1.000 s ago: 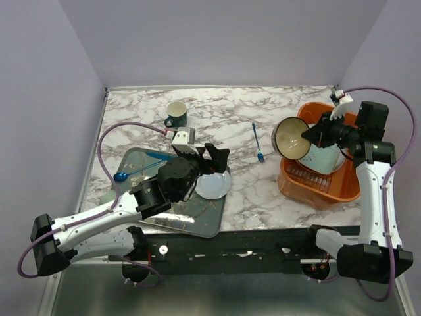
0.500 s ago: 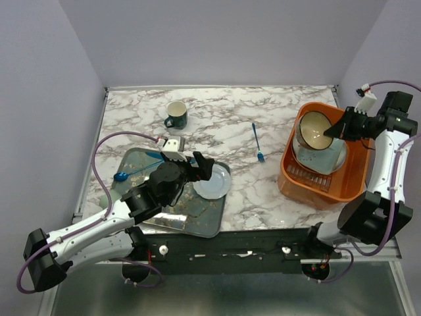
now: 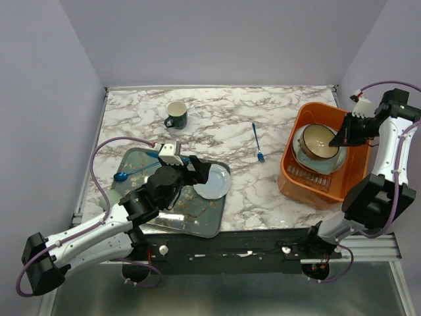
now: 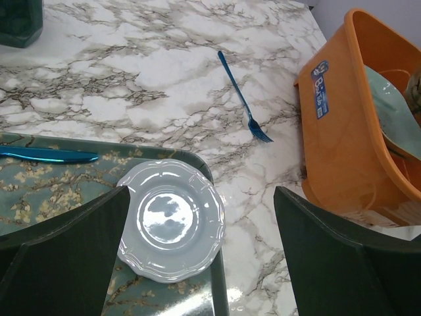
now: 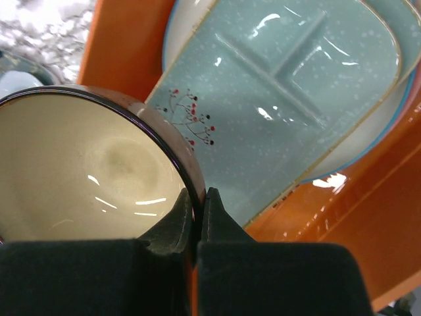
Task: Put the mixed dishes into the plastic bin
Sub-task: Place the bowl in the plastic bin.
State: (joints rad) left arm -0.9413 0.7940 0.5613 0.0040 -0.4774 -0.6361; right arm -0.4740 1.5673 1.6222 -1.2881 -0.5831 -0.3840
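The white-and-grey marble bench (image 3: 217,115) carries everything. At its right end stands the large orange plastic bin (image 3: 309,193), and in front of my left arm lies the dark floral rectangular tray (image 3: 197,212). Inside the bin a mint rectangular dish with dividers (image 5: 289,99) lies on top of round plates. Above that stack is the brown bowl with a cream inside (image 3: 320,141), mouth up. My right fingers (image 3: 342,138) are clamped on its rim, one inside and one outside. I cannot tell whether the bowl touches the dish below.

My left fingers (image 3: 200,170) are spread wide and grip nothing. They hover over the pale scalloped plate (image 4: 170,227), which lies on the tray's right corner. The dark green mug (image 3: 175,114) stands upright near the bench's far left. A blue fork (image 3: 257,143) lies on the bare marble between the tray and the bin. A blue knife (image 4: 49,155) and a blue spoon (image 3: 122,176) lie on the tray's left part
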